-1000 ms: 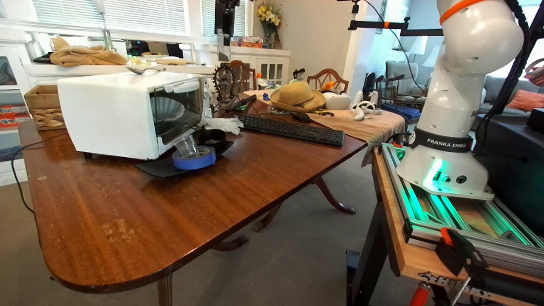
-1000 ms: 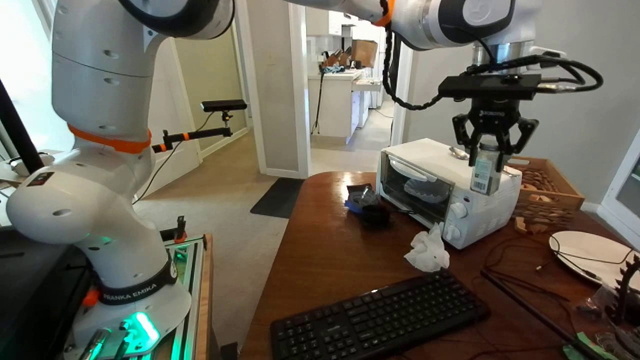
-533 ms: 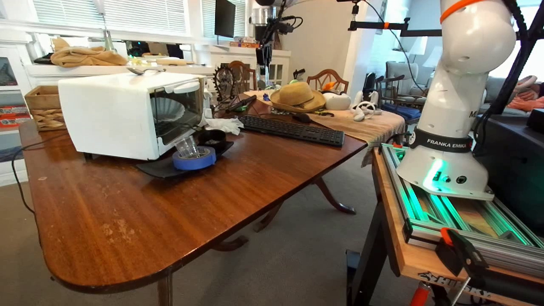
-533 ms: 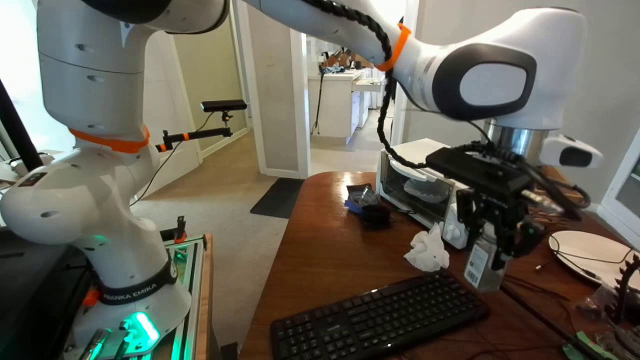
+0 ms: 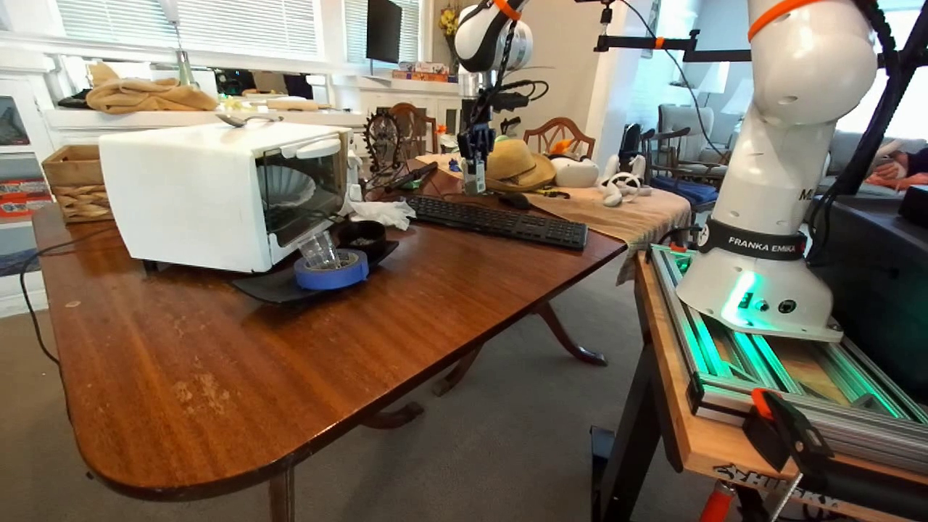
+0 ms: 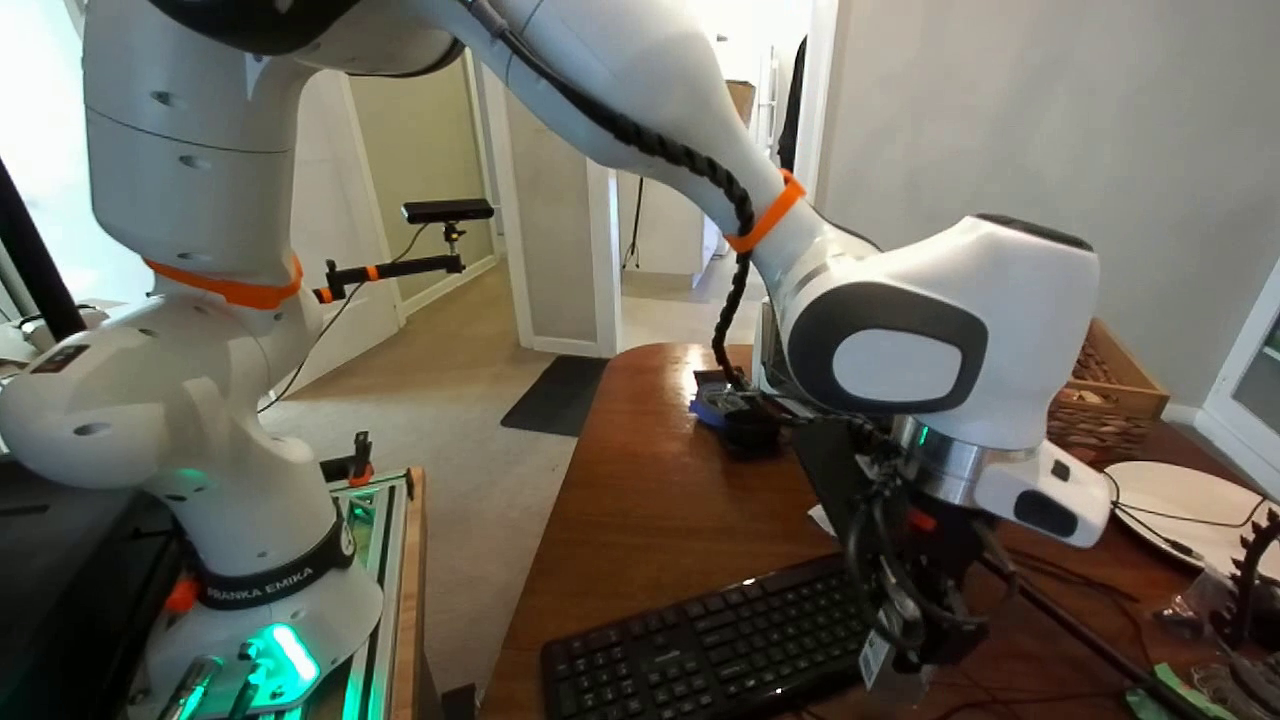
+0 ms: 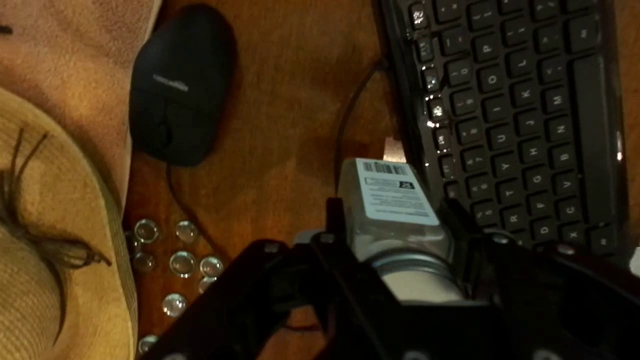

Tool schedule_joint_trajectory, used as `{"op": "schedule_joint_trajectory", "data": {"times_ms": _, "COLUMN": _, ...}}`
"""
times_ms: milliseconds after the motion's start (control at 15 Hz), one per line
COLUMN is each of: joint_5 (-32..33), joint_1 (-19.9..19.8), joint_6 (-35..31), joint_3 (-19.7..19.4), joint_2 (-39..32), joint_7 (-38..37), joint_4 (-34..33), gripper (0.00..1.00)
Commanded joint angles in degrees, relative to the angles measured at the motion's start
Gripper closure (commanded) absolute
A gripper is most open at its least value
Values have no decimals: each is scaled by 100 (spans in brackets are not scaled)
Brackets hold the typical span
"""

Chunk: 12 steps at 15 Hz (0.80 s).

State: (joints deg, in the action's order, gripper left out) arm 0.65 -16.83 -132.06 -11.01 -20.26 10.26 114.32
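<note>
Jar [image 7: 398, 215] gripped near the keyboard [image 7: 520, 130]: topple, rocking and slip risks

Your end effector [image 7: 395, 220] is closed on the clear labelled jar, a finger to each side, lid [image 7: 420, 287] toward the palm. Jar hangs over the bench [image 7: 280, 115], just beside the keyboard's edge as the wrist view has it. Height above the surface: hard to judge from these angles.

Watch for:
1. Topple. Lower slightly off line and the base could land half on the keyboard, tip, and fall once you let go.
2. Rocking. A cord [image 7: 342, 125] appears to run beside the base; set down on it and the jar may not sit flat.
3. Slip. Walls look smooth. A knock against the keys might twist the jar in your grip.
4. Drift. Swing toward the straw hat [image 7: 85, 210] and the base could clip the mouse [image 7: 182, 85] or scatter the clear beads [image 7: 182, 264].
</note>
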Motion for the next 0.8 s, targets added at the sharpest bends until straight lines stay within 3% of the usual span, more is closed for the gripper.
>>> {"op": "schedule_joint_trajectory", "data": {"times_ms": 0, "joint_5": -362, "joint_1": -110, "joint_6": -455, "joint_3": -73, "joint_2": 68, "joint_7": -357, "joint_4": 459, "gripper": 76}}
{"op": "schedule_joint_trajectory", "data": {"times_ms": 733, "joint_5": -577, "joint_1": -298, "joint_6": -1099, "joint_3": -455, "joint_2": 177, "joint_7": -1044, "joint_4": 1088, "gripper": 76}}
